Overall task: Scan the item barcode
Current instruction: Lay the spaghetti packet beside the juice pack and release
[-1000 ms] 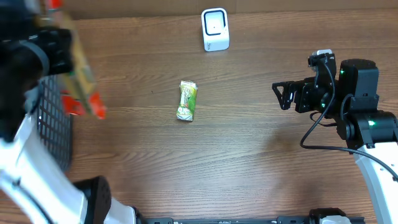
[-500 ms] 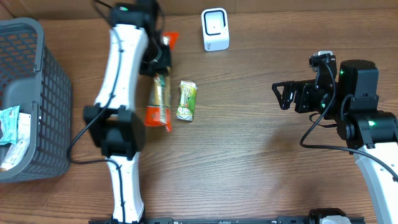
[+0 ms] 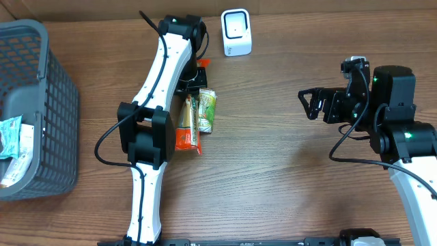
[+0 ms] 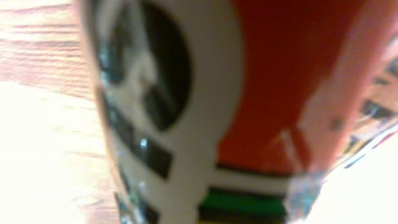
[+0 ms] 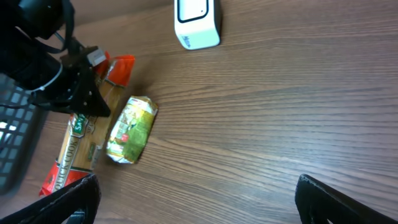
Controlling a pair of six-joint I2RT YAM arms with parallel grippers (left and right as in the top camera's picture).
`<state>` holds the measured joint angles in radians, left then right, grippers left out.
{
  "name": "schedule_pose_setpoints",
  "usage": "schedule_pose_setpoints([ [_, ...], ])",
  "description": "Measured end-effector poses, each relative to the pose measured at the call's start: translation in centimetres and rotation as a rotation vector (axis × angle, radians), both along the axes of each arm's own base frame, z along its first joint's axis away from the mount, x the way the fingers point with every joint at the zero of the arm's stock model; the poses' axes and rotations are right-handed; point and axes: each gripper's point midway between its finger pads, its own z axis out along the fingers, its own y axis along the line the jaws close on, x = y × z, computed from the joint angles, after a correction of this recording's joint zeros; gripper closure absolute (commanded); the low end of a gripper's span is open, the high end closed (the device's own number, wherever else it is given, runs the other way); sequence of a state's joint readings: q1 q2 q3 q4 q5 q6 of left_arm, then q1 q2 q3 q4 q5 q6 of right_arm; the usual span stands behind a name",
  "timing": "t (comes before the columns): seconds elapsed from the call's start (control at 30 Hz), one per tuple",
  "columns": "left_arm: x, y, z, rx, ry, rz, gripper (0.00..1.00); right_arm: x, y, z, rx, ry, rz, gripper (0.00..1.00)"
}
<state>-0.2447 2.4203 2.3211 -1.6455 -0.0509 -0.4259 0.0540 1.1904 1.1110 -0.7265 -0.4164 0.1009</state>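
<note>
Two robot arms are counted at one brown wooden desk [image 3: 273, 184]: the left arm [image 3: 156, 96] and the right arm [image 3: 399, 133]. The left tool [image 3: 194, 76] is clamped together on the upper end of one long orange-and-tan snack packet [image 3: 187, 126], which is stretched lengthwise toward the near edge of the desk, left of centre. Whether it is rested on the wood or held just above it cannot be told. The left wrist view is filled by a blurred close-up of that packet's red, white, black and green print, and no barcode can be made out there. One small green foil packet [image 3: 206, 110] is laid flat just beside the long packet, on its right. Whether the two are touching cannot be told. One white box-shaped barcode scanner [image 3: 236, 32] is stood at the far edge of the desk, beyond both packets and apart from them. One dark grey plastic mesh basket [image 3: 58, 96] is placed at the left edge. A few light-coloured packets [image 3: 15, 147] are seen inside it, too hidden to be counted. The right tool [image 3: 308, 104] is held over bare wood on the right side, well apart from the packets, with its two fingers spread wide and nothing between them.
</note>
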Motion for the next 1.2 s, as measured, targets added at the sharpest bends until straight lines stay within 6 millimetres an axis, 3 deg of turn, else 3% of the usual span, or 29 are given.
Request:
schedule_pose_setpoints([
  [0.27, -0.4, 1.1, 0.0, 0.077, 0.005, 0.047, 0.96, -0.3, 0.6, 0.2, 0.028, 0.002, 0.029, 0.0],
  [0.4, -0.9, 1.3, -1.1, 0.105, 0.025, 0.073, 0.96, -0.3, 0.7, 0.2, 0.031, 0.001, 0.033, 0.0],
  [0.43, -1.0, 1.3, -1.4, 0.107, 0.029, 0.074, 0.9, -0.3, 0.7, 0.3, 0.032, 0.001, 0.034, 0.0],
  [0.5, -1.3, 1.2, -2.1, 0.108, 0.043, 0.079, 0.48, -0.3, 0.7, 0.3, 0.033, 0.0, 0.034, 0.0],
  [0.63, -1.8, 0.5, -2.5, 0.082, 0.067, 0.077, 0.09, 0.0, 0.8, 0.5, 0.035, -0.015, 0.035, 0.0],
  [0.77, -2.3, -0.3, -2.3, 0.031, 0.096, 0.046, 0.03, 0.2, 0.8, 0.9, 0.036, -0.035, 0.037, 0.0],
  [0.87, -2.4, -0.5, -1.0, 0.009, 0.097, 0.03, 0.01, 0.4, 0.8, 1.1, 0.037, -0.047, 0.037, 0.0],
  [0.97, -0.4, -0.8, 2.9, -0.055, -0.035, 0.022, 0.0, 0.5, 0.8, 1.2, 0.037, -0.051, 0.038, 0.0],
  [1.03, 0.8, -0.4, 7.3, -0.1, -0.167, 0.031, 0.0, 0.5, 0.8, 1.2, 0.037, -0.051, 0.038, 0.0],
  [1.1, 1.5, 0.9, 13.3, -0.139, -0.339, 0.052, 0.0, 0.4, 0.8, 1.1, 0.037, -0.048, 0.038, 0.0],
  [1.2, 0.0, 5.3, 23.1, -0.145, -0.616, 0.121, 0.0, 0.3, 0.8, 0.9, 0.037, -0.036, 0.037, 0.0],
])
